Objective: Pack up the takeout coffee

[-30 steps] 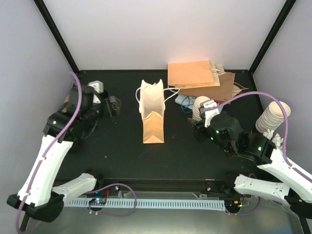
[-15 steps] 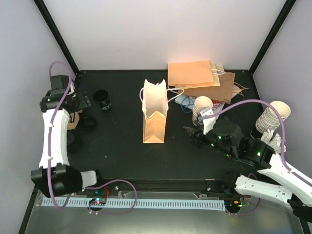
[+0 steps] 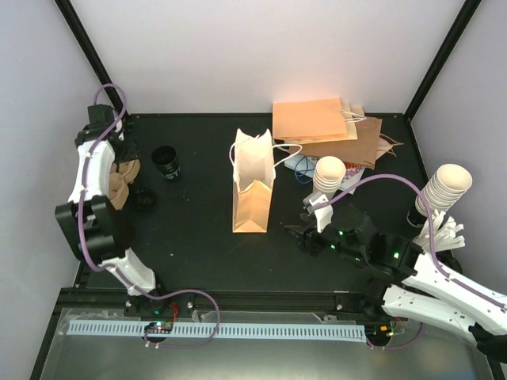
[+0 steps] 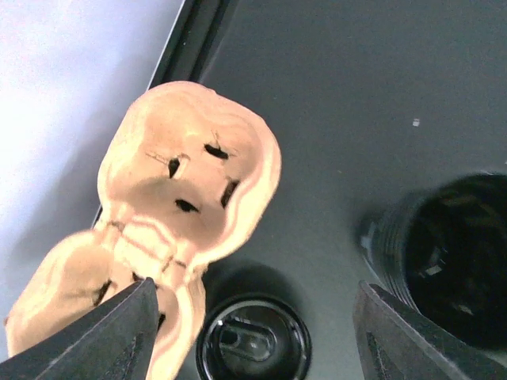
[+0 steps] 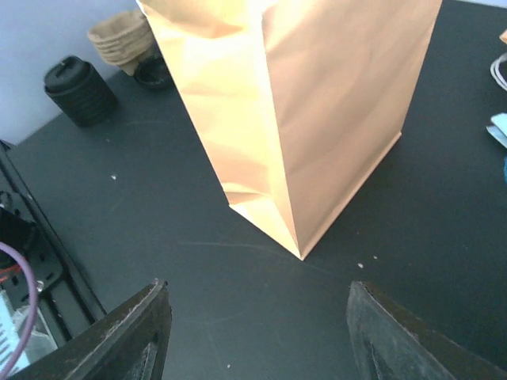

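- Takeout coffee (image 3: 166, 162): a dark ribbed cup with no lid on, standing upright on the table (image 3: 198, 237) toward the back left. It is well to the left of the paper bag (image 3: 252, 186), and neither of my grippers touches it.
- My left gripper (image 4: 253, 289) has its fingers part open with nothing between them. It hangs over the brown pulp trays (image 4: 190, 174) and a loose black lid (image 4: 253, 344) that lies flat on the table. The coffee is at the right edge of that wrist view, blurred.
- My right gripper (image 5: 257, 289) is also part open and grips nothing. It is raised, just right of the foot of the bag, facing one bottom corner.
- The bag stands upright with its mouth open, between my two grippers.
- Stacks of lidless white cups (image 3: 327, 176) stand right of the bag; another stack (image 3: 442, 188) is at the far right.
- Flat brown bags (image 3: 325, 127) lie at the back.
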### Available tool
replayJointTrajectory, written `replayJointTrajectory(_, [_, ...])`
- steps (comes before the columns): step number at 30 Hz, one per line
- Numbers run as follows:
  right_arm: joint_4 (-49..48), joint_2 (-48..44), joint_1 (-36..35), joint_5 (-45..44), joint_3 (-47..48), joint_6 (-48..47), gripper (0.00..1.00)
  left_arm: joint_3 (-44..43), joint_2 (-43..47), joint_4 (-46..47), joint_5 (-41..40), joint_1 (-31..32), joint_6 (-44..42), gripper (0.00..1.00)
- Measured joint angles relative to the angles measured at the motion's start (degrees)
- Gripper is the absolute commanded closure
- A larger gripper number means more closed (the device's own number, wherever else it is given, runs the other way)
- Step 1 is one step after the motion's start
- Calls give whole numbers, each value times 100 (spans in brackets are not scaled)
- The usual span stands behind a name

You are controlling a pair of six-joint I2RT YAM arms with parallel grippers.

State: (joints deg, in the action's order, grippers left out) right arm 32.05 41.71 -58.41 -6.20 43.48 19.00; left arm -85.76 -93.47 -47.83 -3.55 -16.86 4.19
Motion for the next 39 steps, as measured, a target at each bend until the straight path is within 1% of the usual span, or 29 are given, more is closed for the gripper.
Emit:
replayJointTrajectory(3, [-83, -162, 0, 57, 0, -9, 36, -363, -688, 39, -144, -7, -116, 29])
replayJointTrajectory(6, [-92, -284, 0, 74, 0, -50, 36, -415, -1075, 114, -256, -11, -155, 29])
replayJointTrajectory(8, [-83, -326, 0, 76, 0, -76, 36, -439, -1316, 103, -297, -20, -197, 36])
replayJointTrajectory(12, [-59, -350, 0, 74, 9, -111, 36, -748, -1805, 76, -446, -31, -317, 42])
replayJointTrajectory(17, [15, -354, 0, 68, 55, -157, 36, -925, -2028, 66, -682, -33, -455, 50])
replayJointTrajectory(22, [48, -339, 0, 50, 129, -229, 36, -1182, -2144, 11, -717, -35, -514, 50])
replayJointTrajectory(29, [55, -273, 0, 33, 192, -264, 36, -1353, -2444, -68, -542, -39, -590, 47])
replayJointTrajectory(30, [57, -267, 0, 33, 192, -264, 36, -1353, -2481, -85, -505, -39, -599, 49])
replayJointTrajectory(34, [79, -260, 0, 33, 195, -269, 36, -1355, -2551, -155, -409, -37, -616, 64])
replayJointTrajectory(37, [94, -260, 0, 33, 195, -293, 36, -1408, -2583, -216, -415, -39, -634, 71])
replayJointTrajectory(39, [94, -254, 0, 33, 197, -313, 36, -1464, -2601, -238, -417, -37, -634, 72])
